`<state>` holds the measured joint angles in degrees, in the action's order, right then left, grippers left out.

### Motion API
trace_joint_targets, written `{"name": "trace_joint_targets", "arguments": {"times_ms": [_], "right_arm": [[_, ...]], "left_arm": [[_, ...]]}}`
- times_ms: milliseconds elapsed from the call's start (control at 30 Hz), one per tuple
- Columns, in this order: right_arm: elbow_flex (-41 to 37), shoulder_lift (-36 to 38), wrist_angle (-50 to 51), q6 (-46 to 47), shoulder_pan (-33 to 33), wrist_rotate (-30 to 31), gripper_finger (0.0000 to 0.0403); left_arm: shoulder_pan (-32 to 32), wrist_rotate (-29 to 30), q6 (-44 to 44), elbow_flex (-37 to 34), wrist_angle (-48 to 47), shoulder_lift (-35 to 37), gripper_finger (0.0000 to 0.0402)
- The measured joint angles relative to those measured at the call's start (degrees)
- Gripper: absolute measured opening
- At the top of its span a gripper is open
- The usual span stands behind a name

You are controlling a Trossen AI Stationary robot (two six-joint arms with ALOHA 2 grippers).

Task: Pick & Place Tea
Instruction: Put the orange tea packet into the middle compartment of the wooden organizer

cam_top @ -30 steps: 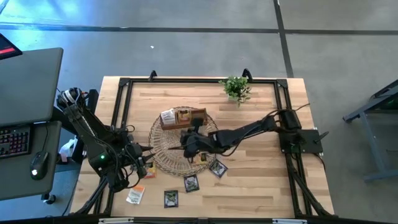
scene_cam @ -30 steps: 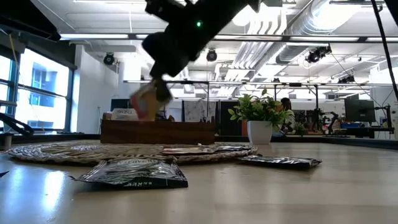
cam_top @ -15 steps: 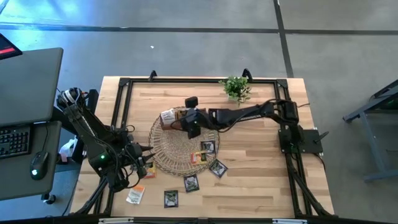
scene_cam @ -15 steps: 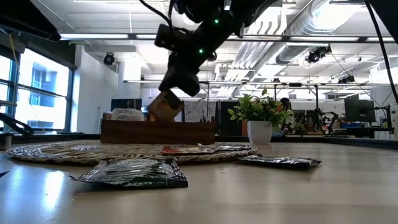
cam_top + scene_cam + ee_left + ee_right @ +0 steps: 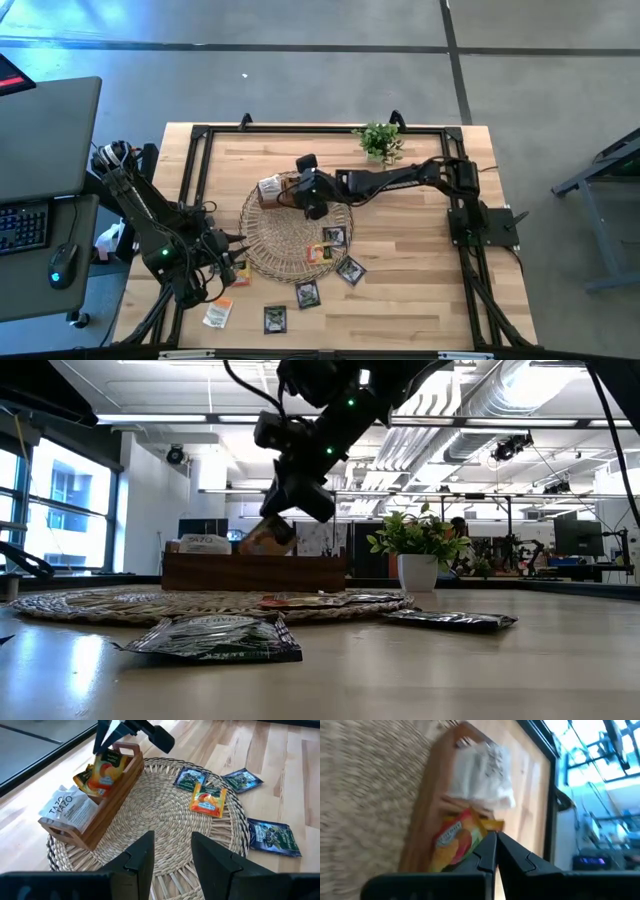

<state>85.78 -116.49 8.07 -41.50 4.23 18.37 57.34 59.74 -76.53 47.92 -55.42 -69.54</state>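
Since a second ago: right gripper (image 5: 309,197) swung from the lower middle of the high view up over the brown wooden divided tray (image 5: 296,189), carrying an orange square tea-bag packet (image 5: 106,768). Now pinched shut on that packet's top edge, packet hanging directly below the fingers, lower half already inside a tray compartment beside a white packet (image 5: 67,809). Left gripper (image 5: 171,854), half open and empty, waiting at lower left, farther off. Left wrist view shows the grip; high view hides it.
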Motion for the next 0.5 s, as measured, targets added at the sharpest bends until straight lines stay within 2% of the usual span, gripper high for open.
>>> {"name": "trace_joint_targets", "arguments": {"times_ms": [100, 200, 500], "right_arm": [[0.0, 0.0, 0.1, -0.5, 0.0, -2.4, 0.0019], [0.0, 0.0, 0.0, 1.9, 0.0, -2.0, 0.0033], [0.0, 0.0, -3.0, 9.5, 0.7, -0.5, 0.0106]], "left_arm": [[0.0, 0.5, 0.0, 0.0, 0.0, 0.0, 0.0129], [0.0, 0.7, 0.0, 0.0, 0.0, 0.0, 0.0129], [0.0, 0.7, 0.0, 0.0, 0.0, 0.0, 0.0129]]}}
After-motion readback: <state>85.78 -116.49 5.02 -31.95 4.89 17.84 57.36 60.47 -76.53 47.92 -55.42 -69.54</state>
